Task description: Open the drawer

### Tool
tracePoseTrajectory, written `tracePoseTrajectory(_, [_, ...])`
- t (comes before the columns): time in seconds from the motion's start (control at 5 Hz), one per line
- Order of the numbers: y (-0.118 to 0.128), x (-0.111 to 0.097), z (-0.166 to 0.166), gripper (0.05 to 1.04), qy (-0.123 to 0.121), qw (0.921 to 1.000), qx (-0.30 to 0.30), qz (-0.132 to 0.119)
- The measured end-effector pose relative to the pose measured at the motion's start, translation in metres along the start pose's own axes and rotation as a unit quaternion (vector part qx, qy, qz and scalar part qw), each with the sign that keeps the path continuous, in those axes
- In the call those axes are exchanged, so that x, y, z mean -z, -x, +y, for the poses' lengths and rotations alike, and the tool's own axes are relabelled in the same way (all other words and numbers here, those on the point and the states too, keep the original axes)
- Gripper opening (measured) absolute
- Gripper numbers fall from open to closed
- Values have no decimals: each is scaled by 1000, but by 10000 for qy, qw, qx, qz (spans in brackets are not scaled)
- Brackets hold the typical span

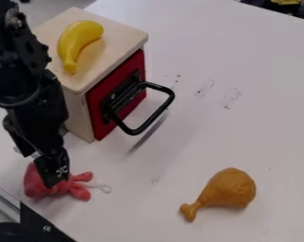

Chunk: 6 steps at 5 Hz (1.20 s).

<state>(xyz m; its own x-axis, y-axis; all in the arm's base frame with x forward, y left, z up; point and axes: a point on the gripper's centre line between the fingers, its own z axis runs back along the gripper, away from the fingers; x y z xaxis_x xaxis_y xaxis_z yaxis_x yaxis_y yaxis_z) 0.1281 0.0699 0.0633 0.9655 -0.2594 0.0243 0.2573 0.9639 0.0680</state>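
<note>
Carefully — my gripper (52,172) hangs at pink toy (36,182), well apart from handle (156,115); open or shut, can't tell. Red drawer (97,111) in cabinet (78,116) front, looks closed. Sideways move could drag toy; crooked pull could shift whole cabinet — shake banana (69,40) off top.

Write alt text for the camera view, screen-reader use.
Robot gripper hangs down over a pink toy beside a wooden cabinet whose red, black-handled drawer looks shut. A yellow banana lies on top; a brown toy drumstick lies on the white table.
</note>
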Motion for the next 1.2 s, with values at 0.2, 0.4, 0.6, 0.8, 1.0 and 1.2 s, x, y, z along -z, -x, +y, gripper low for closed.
tracePoseTrajectory(0.2, [2,2,-2,998,50,10000,-10,48])
tracePoseTrajectory(0.4, [-27,9,-38,998,185,9989,418,57])
tracePoseTrajectory(0.6, [-55,11,-70,998,266,9962,824,-75])
tracePoseTrajectory(0.8, [-84,11,-87,998,248,9942,1012,-246])
tracePoseTrajectory(1.0, [-117,10,-85,998,5,9945,954,-423])
tracePoseTrajectory(1.2, [-144,-2,-76,998,-244,9935,916,-626])
